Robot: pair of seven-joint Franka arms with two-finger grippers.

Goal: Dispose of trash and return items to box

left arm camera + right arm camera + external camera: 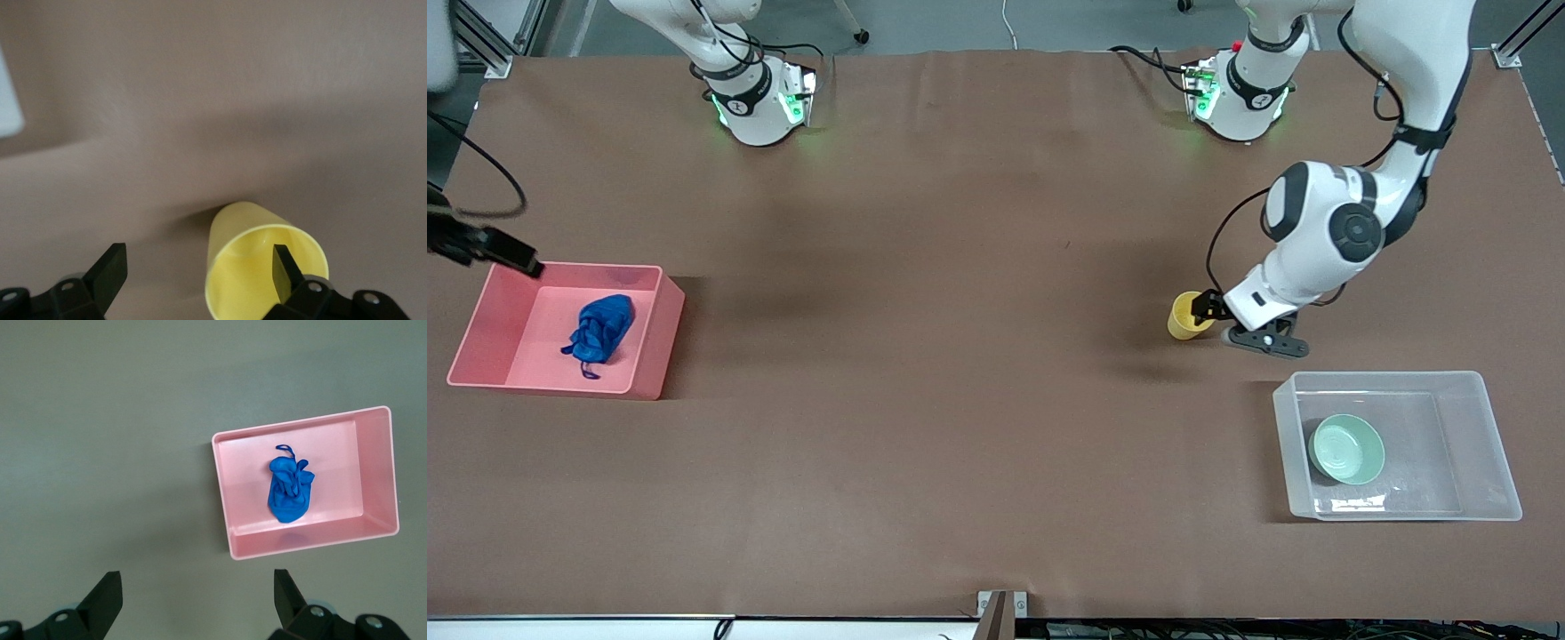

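Light: bright, even, overhead.
Shadows: soft, falling toward 9 o'clock of the yellow cup (1187,317) and clear box (1476,391).
Glare: white sheen on the box floor.
Focus: front view sharp; left wrist view soft, cup (257,257) blurred.

A matt brown cover (960,356) is spread on the table. The yellow cup (257,257) is seen as smooth plastic; the box (1494,444) as clear plastic.

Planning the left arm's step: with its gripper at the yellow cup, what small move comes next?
Probably close the left gripper on the yellow cup's wall: one finger is already inside the rim, the other outside, open. The cup is not yet in the clear bin.
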